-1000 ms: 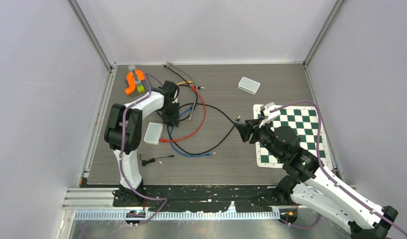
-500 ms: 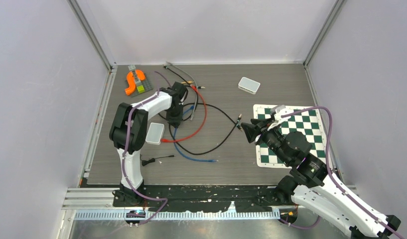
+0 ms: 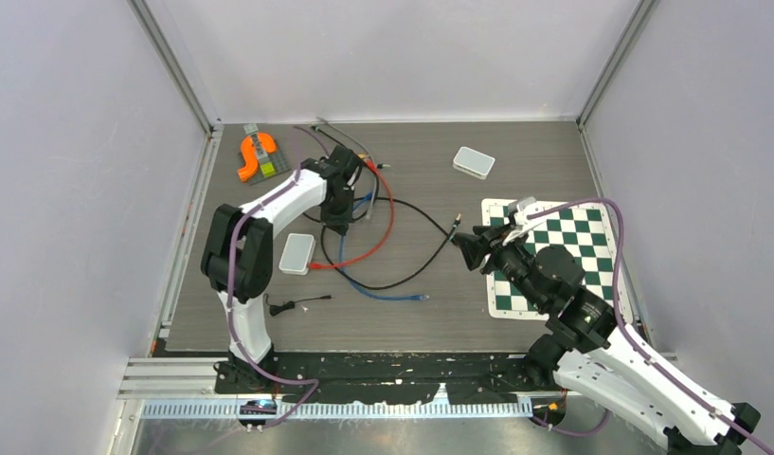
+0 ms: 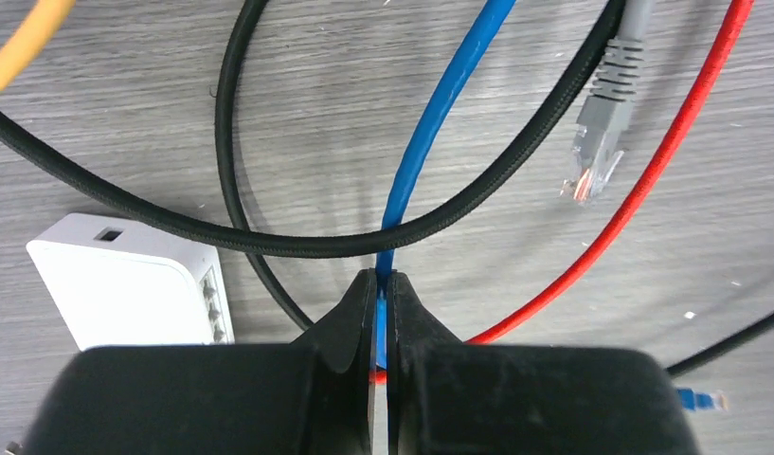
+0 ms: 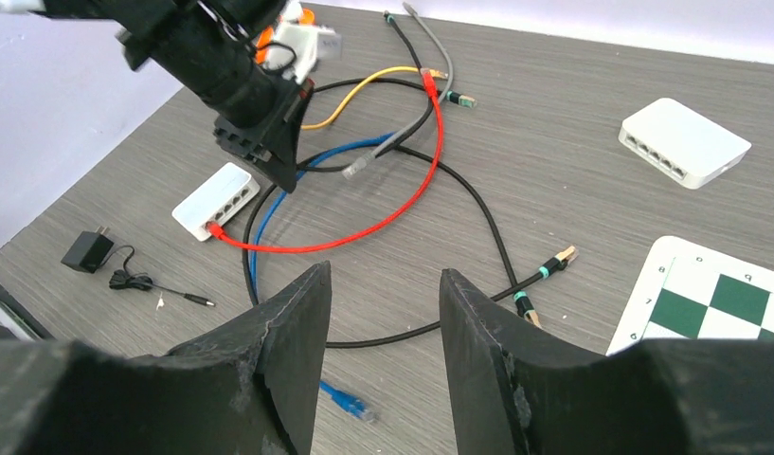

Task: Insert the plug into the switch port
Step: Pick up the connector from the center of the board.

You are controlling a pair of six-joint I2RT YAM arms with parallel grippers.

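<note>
Blue network cable's plug (image 3: 423, 298) lies loose on the grey wood table (image 3: 515, 152), well apart from the white plastic switch box (image 3: 296, 254). The left gripper (image 4: 381, 284) pinches the limp blue cord (image 4: 430, 142) mid-length; gripping just behind the plug would likely steer better. The right gripper (image 5: 383, 275) gapes half-open, empty

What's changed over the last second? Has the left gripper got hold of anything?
The left gripper edged right in the top view and closed on the blue cable; the cable's free plug slid a little rightward. The right gripper stayed open, roughly in place. The near switch slid slightly right; the far switch did not move.
</note>
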